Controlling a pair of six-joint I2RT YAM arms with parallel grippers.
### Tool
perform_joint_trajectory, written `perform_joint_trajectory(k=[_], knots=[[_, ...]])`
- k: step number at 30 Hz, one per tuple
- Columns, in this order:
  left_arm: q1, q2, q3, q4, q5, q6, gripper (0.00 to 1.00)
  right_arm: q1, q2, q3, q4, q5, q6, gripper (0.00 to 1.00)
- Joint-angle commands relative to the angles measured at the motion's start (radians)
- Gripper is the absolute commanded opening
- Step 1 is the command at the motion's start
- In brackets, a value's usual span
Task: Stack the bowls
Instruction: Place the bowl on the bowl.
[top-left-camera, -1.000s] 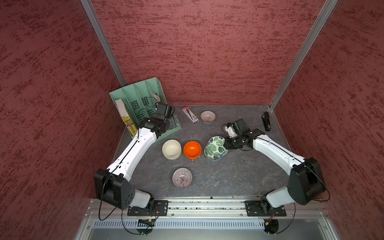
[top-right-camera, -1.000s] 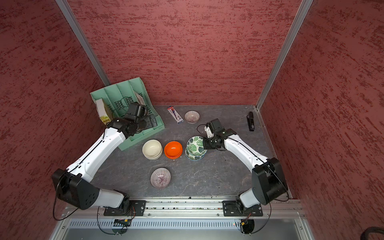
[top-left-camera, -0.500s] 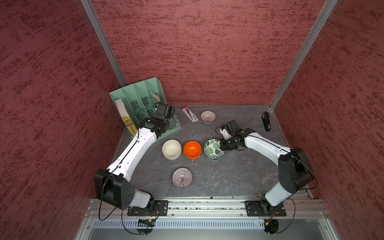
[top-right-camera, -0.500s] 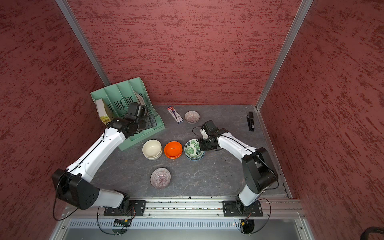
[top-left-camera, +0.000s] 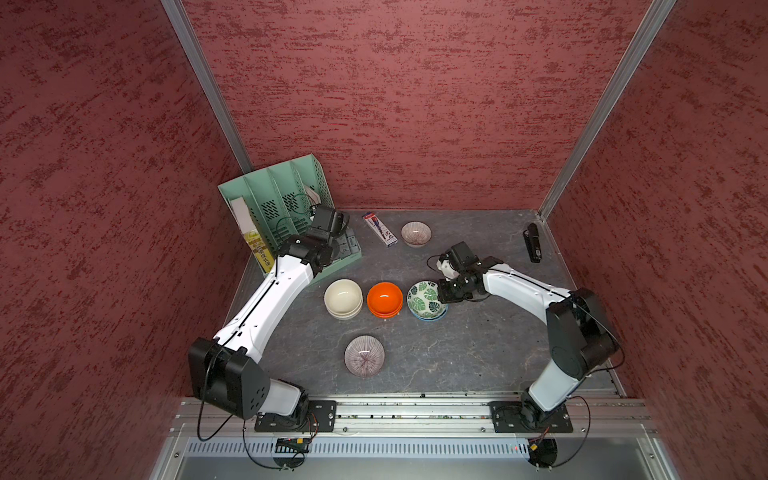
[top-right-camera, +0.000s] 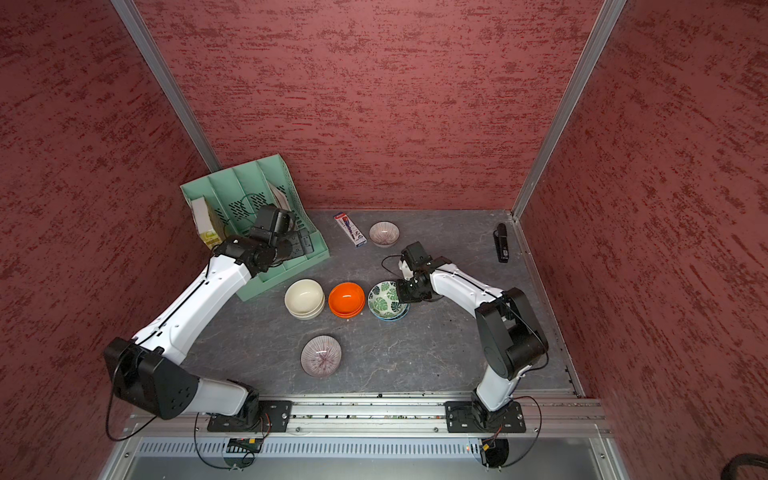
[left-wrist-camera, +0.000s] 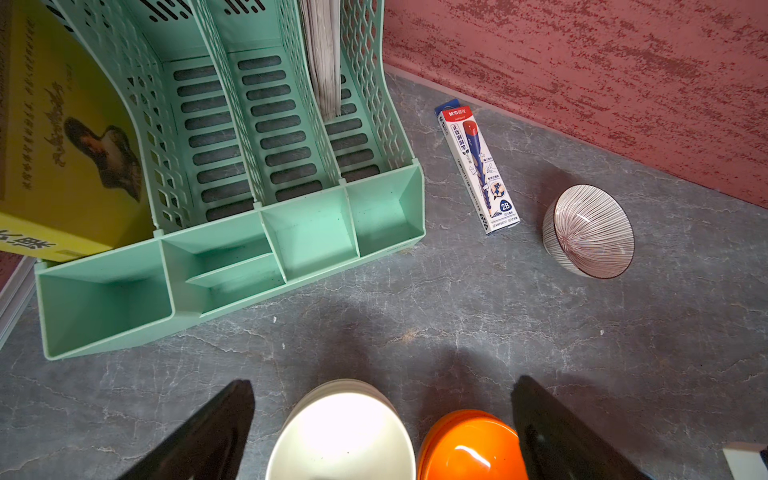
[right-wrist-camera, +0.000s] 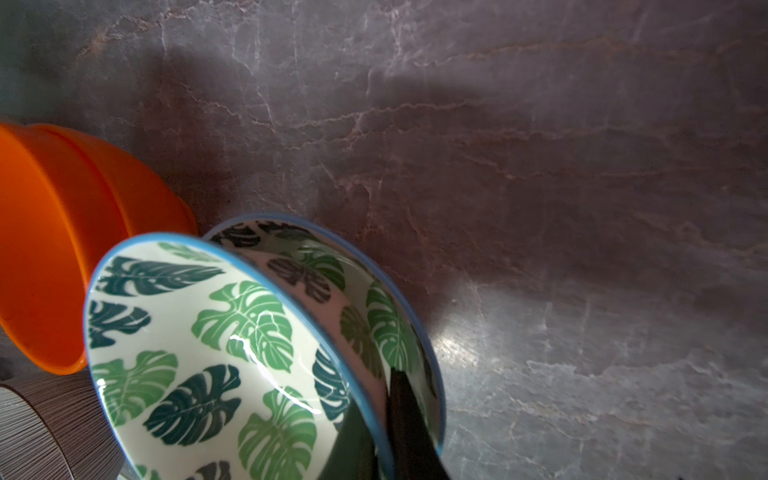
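Note:
Three bowl stacks stand in a row at mid-table: cream bowls (top-left-camera: 343, 297), orange bowls (top-left-camera: 384, 299) and leaf-patterned bowls (top-left-camera: 426, 300). My right gripper (top-left-camera: 441, 293) (right-wrist-camera: 376, 399) is shut on the rim of the upper leaf bowl (right-wrist-camera: 199, 345). That bowl rests slightly tilted inside the lower leaf bowl (right-wrist-camera: 386, 307). One purple-lined bowl (top-left-camera: 415, 232) sits alone at the back, another (top-left-camera: 364, 355) alone at the front. My left gripper (top-left-camera: 345, 247) (left-wrist-camera: 383, 382) hangs open and empty by the organizer, with the cream stack (left-wrist-camera: 345, 432) and orange stack (left-wrist-camera: 469, 449) showing between its fingers.
A green desk organizer (top-left-camera: 286, 208) with a yellow book (top-left-camera: 257, 245) stands at the back left. A pencil box (top-left-camera: 380, 229) lies beside the back lined bowl. A black stapler-like object (top-left-camera: 532, 243) lies near the right wall. Red walls close in three sides.
My right gripper moved left and down, lowering the steeply tilted leaf bowl until it lies nearly flat in the other leaf bowl. The left arm has not moved.

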Motion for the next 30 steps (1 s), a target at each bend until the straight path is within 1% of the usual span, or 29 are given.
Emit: perform_joint_trajectory(k=[1,8,16,18,22,25,30], knots=[[0.006,-0.008,0.025,0.007,-0.016,0.013,1.00,0.017,0.017,0.048,0.021,0.016,-0.008,0.06],[0.007,-0.009,0.025,0.007,-0.017,0.013,1.00,0.027,0.027,0.058,0.007,0.035,-0.011,0.07],[0.007,-0.010,0.023,0.006,-0.016,0.012,1.00,0.029,0.030,0.057,-0.001,0.045,-0.015,0.14],[0.007,-0.011,0.021,0.007,-0.017,0.012,1.00,0.030,0.032,0.058,-0.004,0.050,-0.016,0.19],[0.007,-0.014,0.021,0.004,-0.020,0.012,1.00,0.030,0.029,0.056,-0.003,0.058,-0.016,0.25],[0.007,-0.014,0.020,0.005,-0.020,0.012,1.00,0.030,0.018,0.057,-0.008,0.065,-0.013,0.32],[0.007,-0.015,0.019,0.007,-0.019,0.012,1.00,0.030,-0.039,0.049,-0.033,0.108,-0.011,0.41]])
